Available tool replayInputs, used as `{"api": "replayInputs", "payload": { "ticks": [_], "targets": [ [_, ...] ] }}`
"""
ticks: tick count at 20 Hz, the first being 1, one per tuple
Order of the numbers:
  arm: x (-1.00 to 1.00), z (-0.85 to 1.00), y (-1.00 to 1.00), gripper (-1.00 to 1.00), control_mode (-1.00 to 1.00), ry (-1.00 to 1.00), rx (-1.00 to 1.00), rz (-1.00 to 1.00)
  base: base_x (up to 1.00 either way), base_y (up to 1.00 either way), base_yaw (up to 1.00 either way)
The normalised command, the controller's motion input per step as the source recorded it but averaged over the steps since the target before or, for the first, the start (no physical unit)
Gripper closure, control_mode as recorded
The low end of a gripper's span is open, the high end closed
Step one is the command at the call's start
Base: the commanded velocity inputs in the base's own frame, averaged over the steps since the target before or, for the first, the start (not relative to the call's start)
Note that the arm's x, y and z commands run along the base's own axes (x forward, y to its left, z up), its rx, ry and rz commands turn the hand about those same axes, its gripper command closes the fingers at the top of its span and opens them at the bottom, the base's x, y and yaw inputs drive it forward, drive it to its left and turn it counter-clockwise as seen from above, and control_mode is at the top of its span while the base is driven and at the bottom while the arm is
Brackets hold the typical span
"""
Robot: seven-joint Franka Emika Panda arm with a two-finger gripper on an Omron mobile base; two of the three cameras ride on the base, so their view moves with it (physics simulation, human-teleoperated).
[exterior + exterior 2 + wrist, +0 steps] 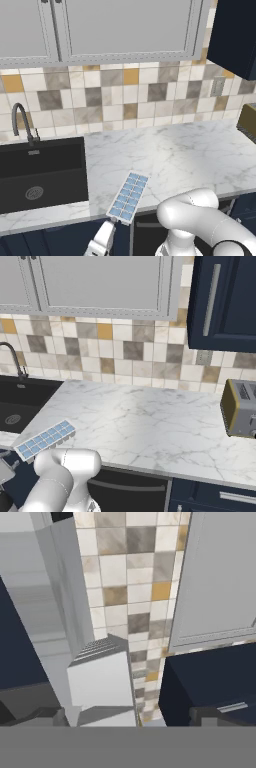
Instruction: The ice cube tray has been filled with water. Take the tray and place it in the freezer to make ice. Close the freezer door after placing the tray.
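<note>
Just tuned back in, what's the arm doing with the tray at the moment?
The white ice cube tray with pale blue cells sits at the front edge of the white marble counter, right of the black sink, one end overhanging slightly. The white arm reaches low in front of the counter, and its tool is just below that end. Whether it grips the tray cannot be told.

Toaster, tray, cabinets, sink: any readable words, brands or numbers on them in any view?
None readable. The toaster, ice cube tray, sink and upper cabinets carry no visible text. The wall outlet is too small to tell.
</note>
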Motion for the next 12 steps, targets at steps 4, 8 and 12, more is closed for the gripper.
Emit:
{"api": "replayInputs", "payload": {
  "ticks": [4, 8, 12],
  "targets": [
    [0.09, -0.02, 0.0, -1.0, -1.0, 0.0, 0.08, 0.03, 0.0, 0.0, 0.0],
    [0.08, -0.13, 0.0, -1.0, -1.0, 0.0, 0.06, 0.04, 0.0, 0.0, 0.0],
    [0.09, -0.1, -0.01, -1.0, -1.0, 0.0, 0.06, 0.04, 0.0, 0.0, 0.0]
  ]
}}
